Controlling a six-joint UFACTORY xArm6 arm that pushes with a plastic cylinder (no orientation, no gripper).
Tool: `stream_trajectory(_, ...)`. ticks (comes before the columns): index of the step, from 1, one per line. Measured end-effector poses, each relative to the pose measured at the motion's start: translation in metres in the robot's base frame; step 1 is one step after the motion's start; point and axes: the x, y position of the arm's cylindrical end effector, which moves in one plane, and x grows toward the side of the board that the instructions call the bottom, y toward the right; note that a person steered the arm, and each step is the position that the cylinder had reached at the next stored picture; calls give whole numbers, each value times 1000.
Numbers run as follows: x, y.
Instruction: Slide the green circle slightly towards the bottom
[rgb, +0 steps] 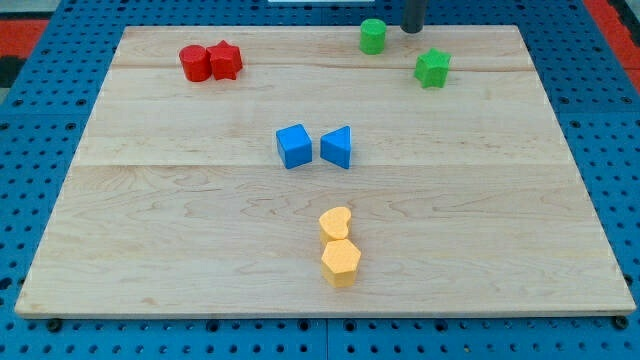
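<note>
Green circle block (373, 36), a smooth short cylinder, sits near the pale wooden board's (150, 230) top edge. I have no pincer, just a dark rod; my tip (412, 29) rests just right of it, apart. Further right lies a green star block (433, 68).

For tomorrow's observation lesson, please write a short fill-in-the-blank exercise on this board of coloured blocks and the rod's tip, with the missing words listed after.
1. My tip stands at the view's top, just to the view's ____ of the green circle.
2. The green star lies nearer the view's ____ than the green circle.
3. The two ____ blocks touch at the view's top left.
4. The yellow heart sits just above the yellow ____.

Missing words: right; bottom; red; hexagon
</note>
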Motion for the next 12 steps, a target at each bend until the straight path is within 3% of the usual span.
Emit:
stream_trajectory(2,14,-62)
stream_trajectory(4,0,-104)
stream_trajectory(8,42,-89)
stream_trajectory(12,55,-89)
